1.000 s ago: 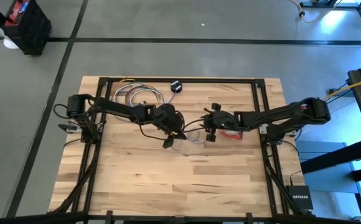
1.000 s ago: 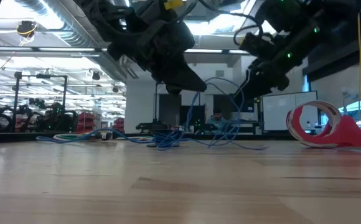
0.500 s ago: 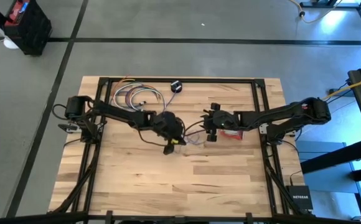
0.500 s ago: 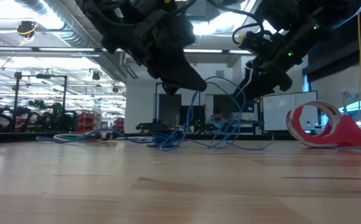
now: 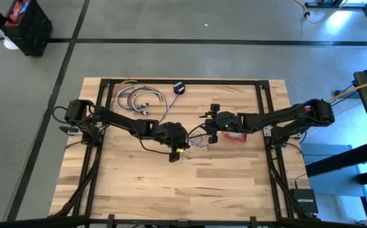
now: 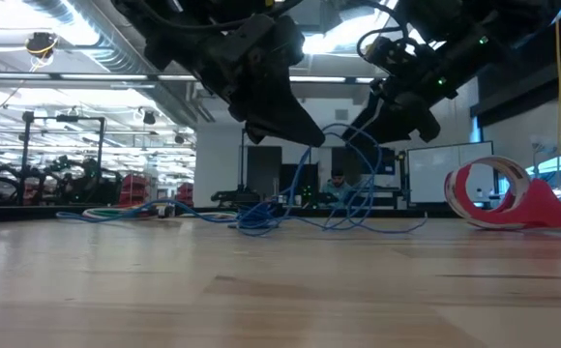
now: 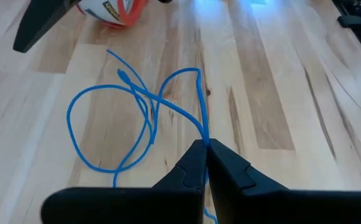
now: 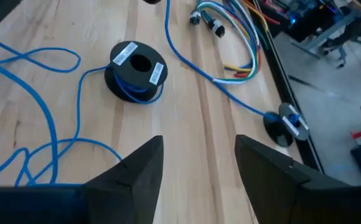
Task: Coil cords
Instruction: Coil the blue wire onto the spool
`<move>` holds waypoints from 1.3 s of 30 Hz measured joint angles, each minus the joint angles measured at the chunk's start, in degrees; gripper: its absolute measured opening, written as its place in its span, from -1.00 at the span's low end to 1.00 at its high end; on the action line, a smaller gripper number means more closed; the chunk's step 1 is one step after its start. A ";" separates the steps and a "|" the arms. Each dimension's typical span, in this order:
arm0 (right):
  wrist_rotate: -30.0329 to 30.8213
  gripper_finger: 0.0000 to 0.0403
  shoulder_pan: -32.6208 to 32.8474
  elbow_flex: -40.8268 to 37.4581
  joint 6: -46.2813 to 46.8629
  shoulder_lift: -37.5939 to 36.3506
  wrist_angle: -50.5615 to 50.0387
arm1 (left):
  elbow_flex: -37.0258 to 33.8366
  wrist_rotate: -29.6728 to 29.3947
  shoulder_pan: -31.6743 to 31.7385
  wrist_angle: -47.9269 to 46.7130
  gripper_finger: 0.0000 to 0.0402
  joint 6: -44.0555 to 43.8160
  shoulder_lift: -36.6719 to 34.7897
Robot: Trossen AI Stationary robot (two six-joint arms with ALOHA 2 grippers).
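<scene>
Near the middle of the table [image 5: 234, 190], we are seeing the left gripper [image 7: 204, 149] clenching the thin blue cord [image 7: 137, 109], whose loops are lying just ahead of its fingertips. Close by, the right gripper [image 8: 196, 155] is hanging released above the same cord, grasping nothing.

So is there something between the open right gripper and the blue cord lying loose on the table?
Nothing visible. The right gripper hangs open above bare wood, and loops of the blue cord lie just ahead of its fingers. The left gripper pinches another stretch of it.
</scene>
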 joint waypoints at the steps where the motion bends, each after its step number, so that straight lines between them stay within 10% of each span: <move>1: 0.00 0.01 0.00 0.00 -0.14 0.00 -0.08 | 0.00 -0.07 -0.11 0.05 -0.99 0.06 0.00; 39: -2.13 0.24 0.07 0.00 0.10 0.00 0.50 | 0.00 -1.28 -0.39 0.20 -0.97 0.49 0.04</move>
